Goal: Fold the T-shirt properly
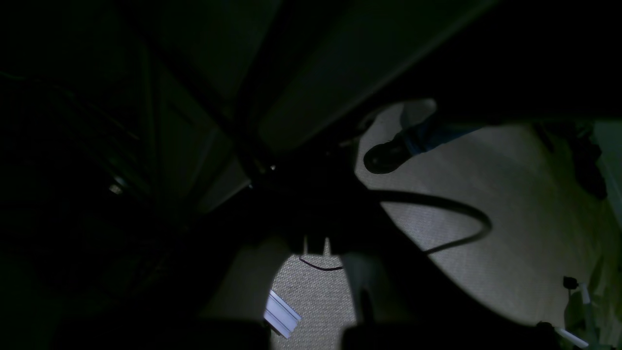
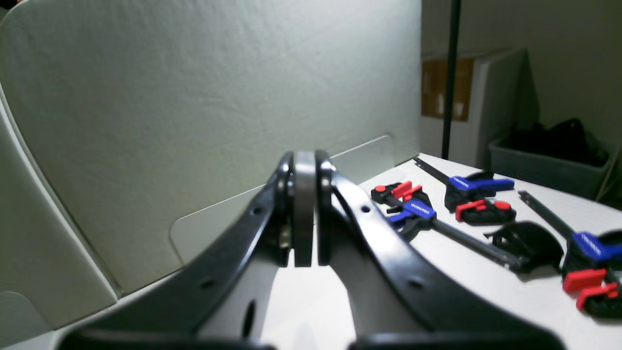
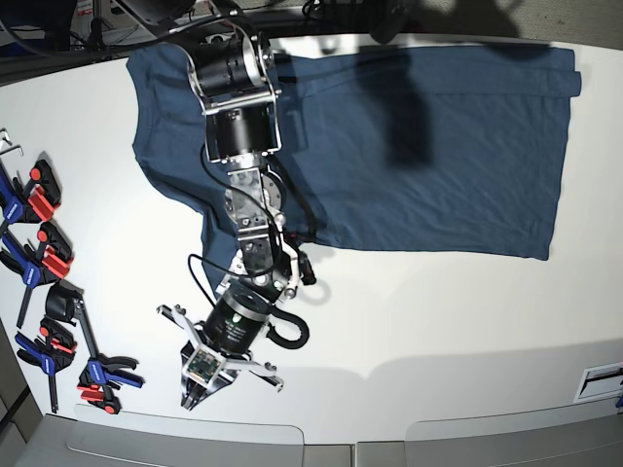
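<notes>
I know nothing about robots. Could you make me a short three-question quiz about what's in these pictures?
1. True or false: the right gripper is holding the T-shirt.
2. Where do the bar clamps lie in the base view? A) on the shirt B) along the table's left edge C) at the right edge
3. Fill in: the shirt is spread ____ on the table.

Key: 1 false, it is shut on nothing; 2 B; 3 flat.

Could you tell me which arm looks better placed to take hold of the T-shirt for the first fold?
Probably the right: its shut, empty pincer hangs over the white table just below the spread T-shirt. The left arm is absent from the base view, its camera seeing dim floor.
</notes>
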